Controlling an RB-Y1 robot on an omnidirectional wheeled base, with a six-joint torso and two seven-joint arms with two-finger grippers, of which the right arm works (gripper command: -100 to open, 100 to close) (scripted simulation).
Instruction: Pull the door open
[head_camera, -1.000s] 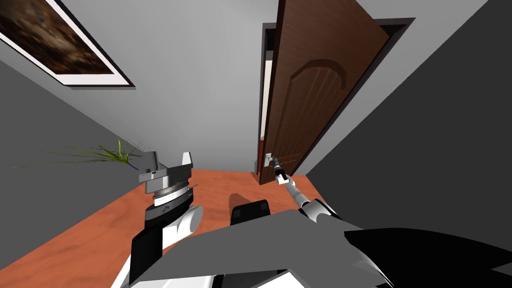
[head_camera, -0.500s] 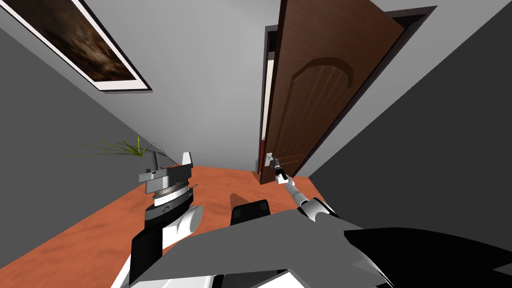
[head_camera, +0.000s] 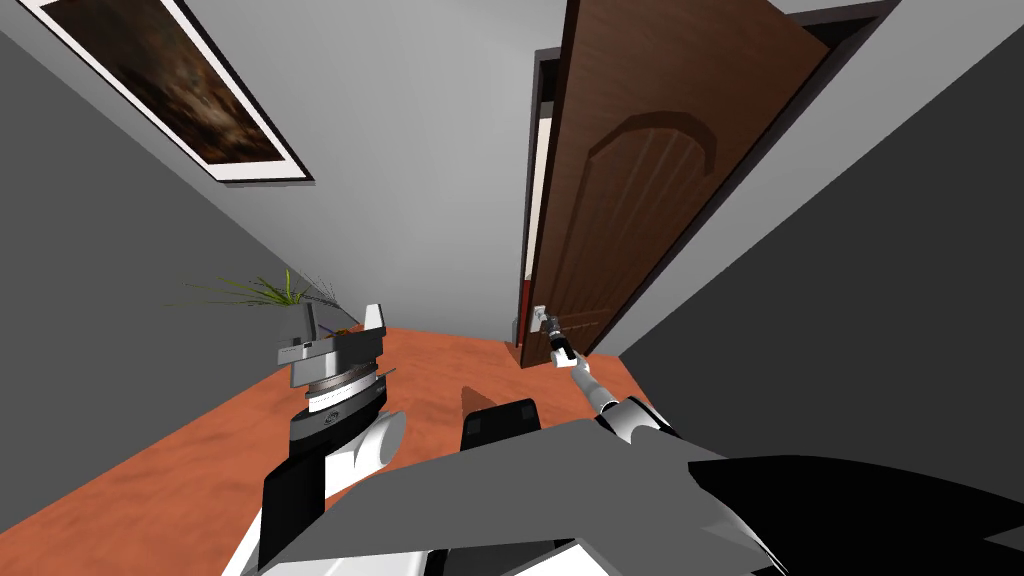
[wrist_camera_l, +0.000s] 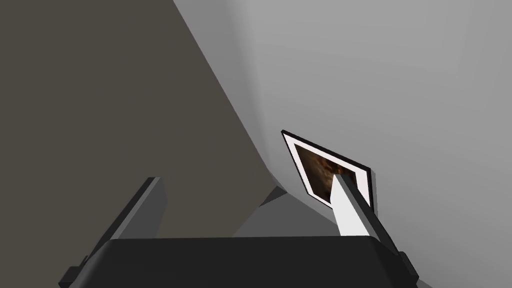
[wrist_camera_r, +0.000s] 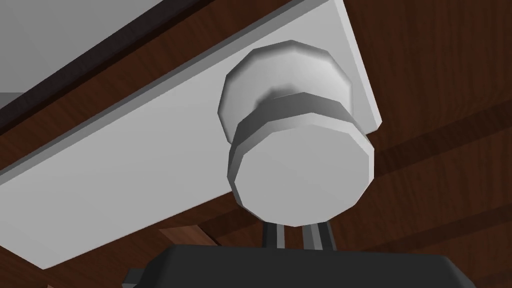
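Observation:
A dark brown door (head_camera: 640, 200) stands partly open, its free edge toward me. On it sits a light grey plate (wrist_camera_r: 125, 175) carrying a round grey knob (wrist_camera_r: 300, 175), small in the head view (head_camera: 540, 318). My right arm reaches out straight, with its gripper (head_camera: 548, 332) at the knob. In the right wrist view the gripper (wrist_camera_r: 298, 232) is shut, its two fingers (wrist_camera_r: 274, 235) close together under the knob, which hides their tips. My left gripper (head_camera: 340, 325) is raised at my left, open and holding nothing (wrist_camera_l: 245, 190).
A dark grey wall (head_camera: 850, 300) runs close along the right of the door. A potted plant (head_camera: 270, 292) stands by the left wall, under a framed picture (head_camera: 180, 80). The floor (head_camera: 200, 470) is orange-brown. A narrow gap (head_camera: 540, 180) shows beside the door's edge.
The whole head view has shifted, with picture and plant sliding right, so my camera has turned. The right gripper has stayed at the knob. The left arm has not moved.

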